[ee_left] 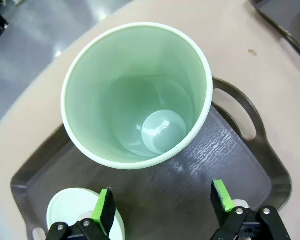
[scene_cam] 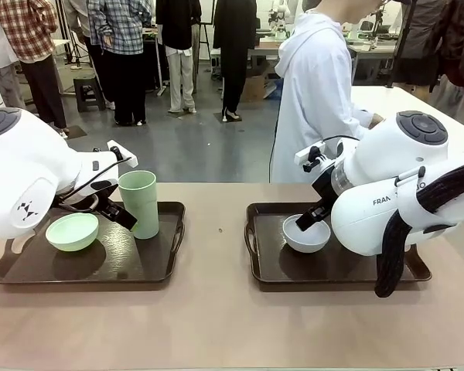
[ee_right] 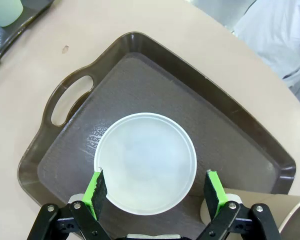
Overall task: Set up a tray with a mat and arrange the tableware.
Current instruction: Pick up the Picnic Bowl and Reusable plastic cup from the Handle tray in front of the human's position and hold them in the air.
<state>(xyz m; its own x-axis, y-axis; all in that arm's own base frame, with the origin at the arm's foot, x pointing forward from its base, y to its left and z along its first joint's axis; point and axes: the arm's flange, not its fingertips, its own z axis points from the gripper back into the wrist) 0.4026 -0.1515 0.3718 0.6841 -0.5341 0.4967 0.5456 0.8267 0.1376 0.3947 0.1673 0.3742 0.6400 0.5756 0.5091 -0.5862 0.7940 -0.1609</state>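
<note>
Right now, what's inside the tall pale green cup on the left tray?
Nothing: the tall pale green plastic cup is empty down to its round base. The dark brown tray surface beneath it is bare.

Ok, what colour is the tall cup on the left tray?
The cup is pale green, clearest in the left wrist view.

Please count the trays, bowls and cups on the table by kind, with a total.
Trays: 2 (left tray, right tray)
Bowls: 2 (mint green bowl, white bowl)
Cups: 2 (pale green cup, tan cup seen in part)
Total: 6
</note>
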